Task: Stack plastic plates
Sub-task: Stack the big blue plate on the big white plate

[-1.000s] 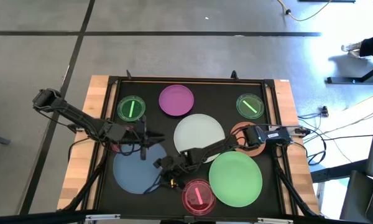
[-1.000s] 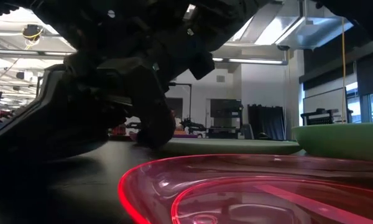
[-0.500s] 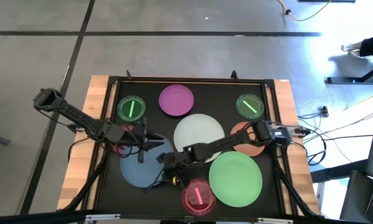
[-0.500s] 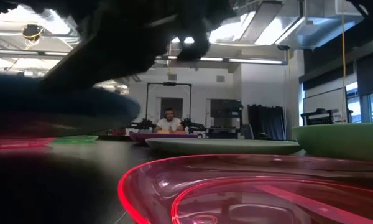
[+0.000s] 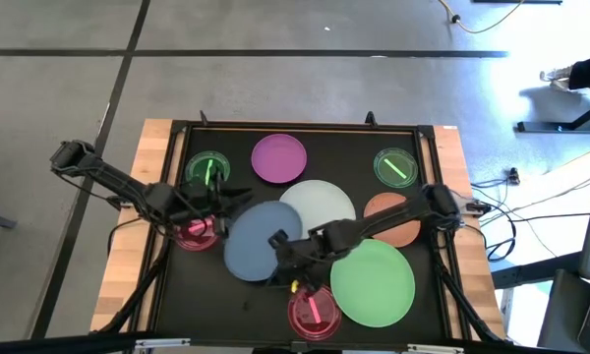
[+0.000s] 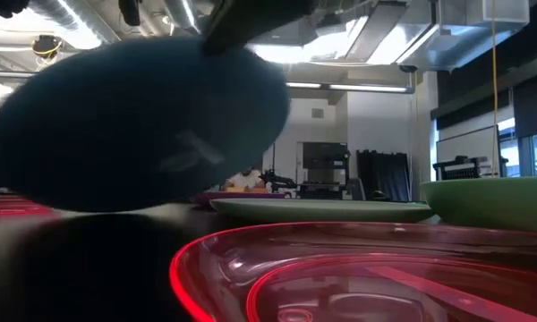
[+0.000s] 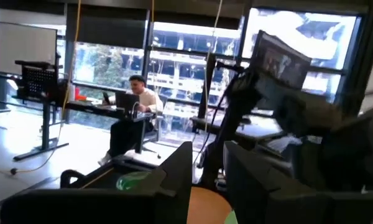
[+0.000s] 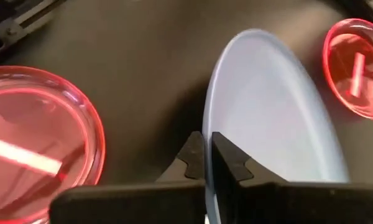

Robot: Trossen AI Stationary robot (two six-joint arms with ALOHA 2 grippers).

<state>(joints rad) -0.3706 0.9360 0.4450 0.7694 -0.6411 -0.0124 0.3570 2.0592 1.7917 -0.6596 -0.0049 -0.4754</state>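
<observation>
The large blue plate (image 5: pixel 259 239) is off the table, tilted, and in the high view overlaps the near-left rim of the large white plate (image 5: pixel 322 205). The low view shows its dark underside (image 6: pixel 143 125). My right gripper (image 5: pixel 278 254) is shut on it at its near-right side. My left gripper (image 5: pixel 234 197) hovers open just past the plate's far-left side, and its wrist view (image 7: pixel 208 180) shows no plate between the fingers. A small pink-red plate (image 5: pixel 196 232) lies flat left of the blue one. My right gripper holds the blue plate by its rim (image 8: pixel 206 134), pinched between the two fingers (image 8: pixel 227 160). It comes slanting down from the table's right side. The plate is lifted clear and tilted, and its face (image 8: pixel 273 118) stretches away beyond the fingers.
On the dark mat lie a purple plate (image 5: pixel 278 157), two small green plates (image 5: pixel 206 169) (image 5: pixel 395 167), an orange plate (image 5: pixel 395 218), a large green plate (image 5: pixel 372 282) and another pink-red plate (image 5: pixel 313 310). A raised frame (image 5: pixel 295 126) borders the mat. A person sits in the room beyond the table.
My right gripper has carried the blue plate up from the near-left part of the mat, then right and toward the far edge until it overlaps the white plate. The plate has tipped out of flat. A pink-red plate it partly hid now shows. My left gripper has drawn back toward the far edge.
</observation>
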